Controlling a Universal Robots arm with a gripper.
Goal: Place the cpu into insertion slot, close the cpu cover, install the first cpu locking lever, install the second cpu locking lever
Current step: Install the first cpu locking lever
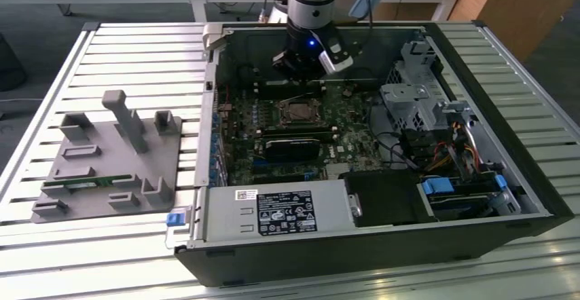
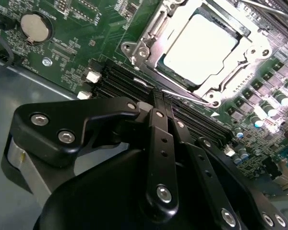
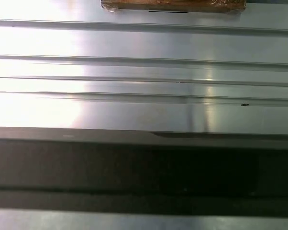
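Black jointed gripper [image 2: 161, 98] linkages crowd the second wrist view; its fingers [image 2: 157, 103] are pressed together, gripping nothing. Just beyond their tips, past long black memory slots [image 2: 129, 81], the silvery square cpu [image 2: 199, 45] sits in the insertion slot [image 2: 185, 86], the silver frame cpu cover [image 2: 151, 28] around it.

Exterior view: the gripper [image 1: 303, 76] hangs inside the open black computer case [image 1: 507, 137], just behind the socket [image 1: 297, 111].

First wrist view: ribbed aluminium table [image 3: 144, 72].

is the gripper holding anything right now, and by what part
Nothing is held: the gripper is shut on nothing, above the memory slots, while the cpu sits in its socket.
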